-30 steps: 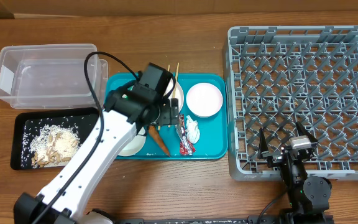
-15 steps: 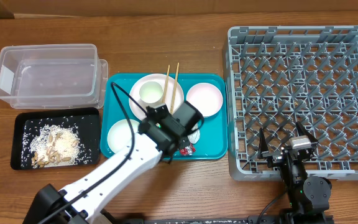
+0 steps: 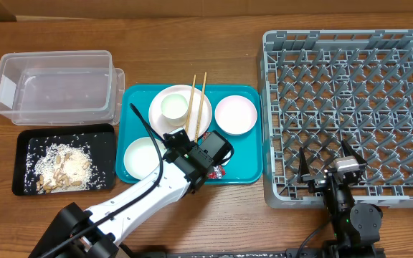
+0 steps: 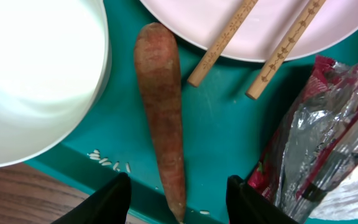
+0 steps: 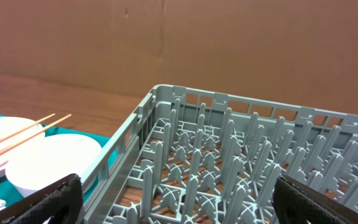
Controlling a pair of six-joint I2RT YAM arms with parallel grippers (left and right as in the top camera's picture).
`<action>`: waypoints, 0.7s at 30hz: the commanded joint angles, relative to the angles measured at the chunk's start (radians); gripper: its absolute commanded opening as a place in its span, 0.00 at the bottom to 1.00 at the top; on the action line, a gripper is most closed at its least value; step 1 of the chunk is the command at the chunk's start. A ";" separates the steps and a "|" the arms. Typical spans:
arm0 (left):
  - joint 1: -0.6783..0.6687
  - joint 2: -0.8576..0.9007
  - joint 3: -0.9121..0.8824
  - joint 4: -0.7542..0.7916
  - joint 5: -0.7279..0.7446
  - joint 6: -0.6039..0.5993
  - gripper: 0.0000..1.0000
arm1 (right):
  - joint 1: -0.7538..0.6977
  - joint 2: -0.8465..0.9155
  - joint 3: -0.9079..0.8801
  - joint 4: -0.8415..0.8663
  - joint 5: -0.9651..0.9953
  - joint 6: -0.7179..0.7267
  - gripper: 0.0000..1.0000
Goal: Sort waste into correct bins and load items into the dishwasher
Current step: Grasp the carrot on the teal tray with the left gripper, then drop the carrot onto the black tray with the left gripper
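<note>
Orange and tapering, the carrot (image 4: 163, 118) lay on the teal tray (image 4: 222, 137) between a white bowl (image 4: 30, 74) and the red-and-silver wrapper (image 4: 309, 143), its thick end near the plate (image 4: 253, 25) and the tips of the chopsticks (image 4: 229, 37). The left gripper (image 4: 178, 202) hung over its thin end with the jaws apart. One finger stood on each side with bare tray between finger and carrot, so nothing was gripped.

The step in hand looked to be lifting the carrot for the bins. To do it well, the jaws would be better set further toward the thicker middle, since the narrow tip could slip or pivot out. They should then go down almost to the tray, close squarely across the carrot, and keep clear of the loose foil just beside the finger on the wrapper's side.

The right gripper (image 5: 179, 199) sat wide open and empty at the near edge of the dish rack (image 3: 267, 129), well apart from all this.

From overhead, the left arm covered the carrot and most of the wrapper. The tissue could not be made out for certain; a pale patch at the wrist view's lower right corner was possibly it. Which bin the carrot belonged in was not plain, though the black tray (image 3: 27, 147) held food scraps and the clear tub (image 3: 56, 86) looked bare.
</note>
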 commanded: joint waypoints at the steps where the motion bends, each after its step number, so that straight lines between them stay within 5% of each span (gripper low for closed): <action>1: 0.005 0.027 -0.030 0.040 -0.044 -0.012 0.52 | 0.000 -0.007 -0.010 0.008 -0.002 -0.003 1.00; 14: 0.006 0.168 -0.031 0.105 -0.077 -0.012 0.49 | 0.000 -0.007 -0.010 0.008 -0.002 -0.003 1.00; 21: 0.006 0.184 -0.031 0.114 -0.076 -0.012 0.30 | 0.000 -0.007 -0.010 0.008 -0.002 -0.003 1.00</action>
